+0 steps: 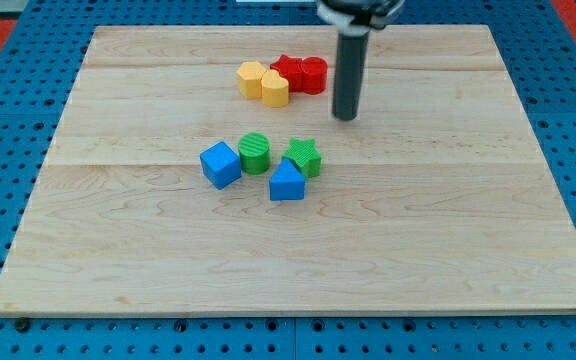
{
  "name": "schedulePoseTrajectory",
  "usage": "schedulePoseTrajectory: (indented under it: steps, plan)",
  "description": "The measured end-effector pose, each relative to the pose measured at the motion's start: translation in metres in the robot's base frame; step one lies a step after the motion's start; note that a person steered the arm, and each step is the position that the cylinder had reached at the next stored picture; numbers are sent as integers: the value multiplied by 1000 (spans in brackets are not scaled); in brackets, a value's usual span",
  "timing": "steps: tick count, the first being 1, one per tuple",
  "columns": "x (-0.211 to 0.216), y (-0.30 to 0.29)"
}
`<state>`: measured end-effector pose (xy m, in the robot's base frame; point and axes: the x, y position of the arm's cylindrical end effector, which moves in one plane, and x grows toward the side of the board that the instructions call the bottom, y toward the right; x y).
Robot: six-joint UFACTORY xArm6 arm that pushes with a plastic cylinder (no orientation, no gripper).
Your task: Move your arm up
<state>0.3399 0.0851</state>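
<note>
My tip (345, 117) stands on the wooden board (438, 230), to the view's right of and a little below the red blocks. Two red blocks (301, 74) sit together near the view's top centre, with two yellow blocks (263, 82) touching them on their left. Lower down, in the middle, sits a cluster: a blue cube (220, 164), a green cylinder (255, 152), a green star (304, 157) and a blue triangular block (287, 182). My tip touches no block.
The board lies on a blue perforated table (8, 150). The rod's dark mount (360, 10) shows at the view's top edge.
</note>
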Motion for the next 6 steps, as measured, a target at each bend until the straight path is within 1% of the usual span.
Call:
schedulePoseTrajectory:
  steps: [1,2,3,4,5,6]
  plan:
    - [-69,32]
    - [-109,-24]
    - [-91,-78]
    - [-89,-148]
    - [-65,-128]
    - [-52,-153]
